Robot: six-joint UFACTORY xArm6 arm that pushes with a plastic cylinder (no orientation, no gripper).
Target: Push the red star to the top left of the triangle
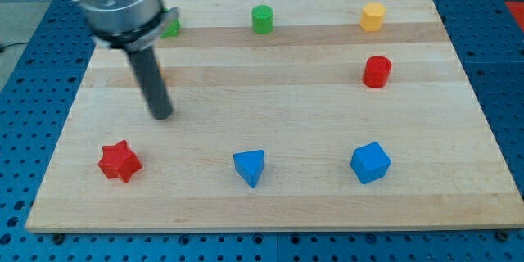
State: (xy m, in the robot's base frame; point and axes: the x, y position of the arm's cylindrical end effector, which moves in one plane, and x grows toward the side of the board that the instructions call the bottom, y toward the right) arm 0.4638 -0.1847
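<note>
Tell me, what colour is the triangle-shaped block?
Blue. The triangle shows clearly in the camera view, near the view's bottom.

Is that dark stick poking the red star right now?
Apart. The camera view shows my tip above and to the right of the red star, with a clear strip of bare wooden board between them.

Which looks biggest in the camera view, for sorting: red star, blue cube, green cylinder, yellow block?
1. Red star and blue cube: alike, unranked.
2. Yellow block and green cylinder: alike, smaller, though they sit nearer the view's top, so unsure.
</note>
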